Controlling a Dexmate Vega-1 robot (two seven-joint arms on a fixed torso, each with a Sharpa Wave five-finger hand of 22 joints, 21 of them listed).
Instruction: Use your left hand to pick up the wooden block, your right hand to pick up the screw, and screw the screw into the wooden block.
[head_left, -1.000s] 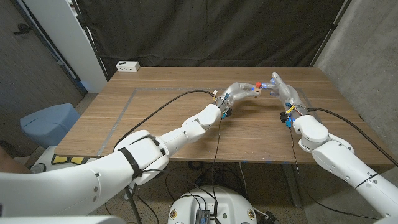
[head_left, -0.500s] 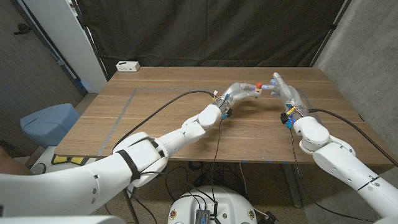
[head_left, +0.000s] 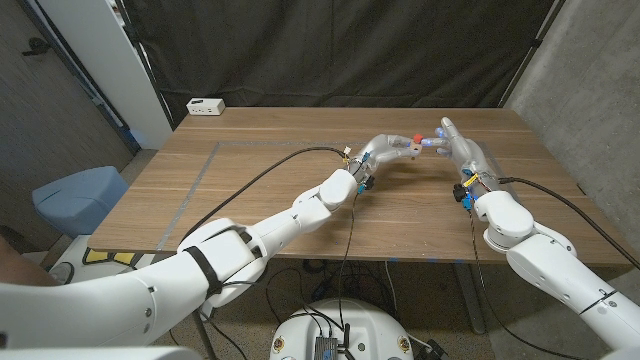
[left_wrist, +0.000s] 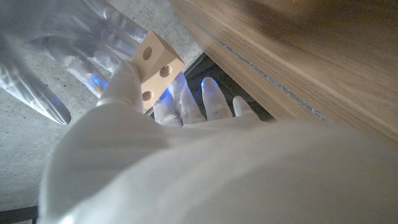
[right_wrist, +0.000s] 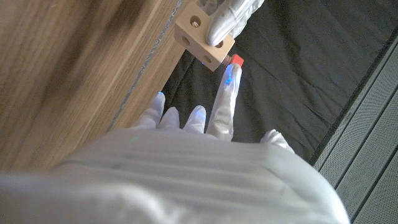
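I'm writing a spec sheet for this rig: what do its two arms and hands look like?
Both arms are glossy white, rounded shells. The left arm wears a black band near the elbow and carries a black cable along it; the right arm has a black cable too, plus coloured connectors at the wrist. The left hand and right hand are pale silvery grey, with fingertips glowing blue in the wrist views.

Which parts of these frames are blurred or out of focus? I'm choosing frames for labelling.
Head view: evenly lit and sharp, though the wooden block and red screw are tiny. Left wrist view: the left hand in the foreground is soft, the block crisper. Right wrist view: the right hand and the table are blurred, the block clear.
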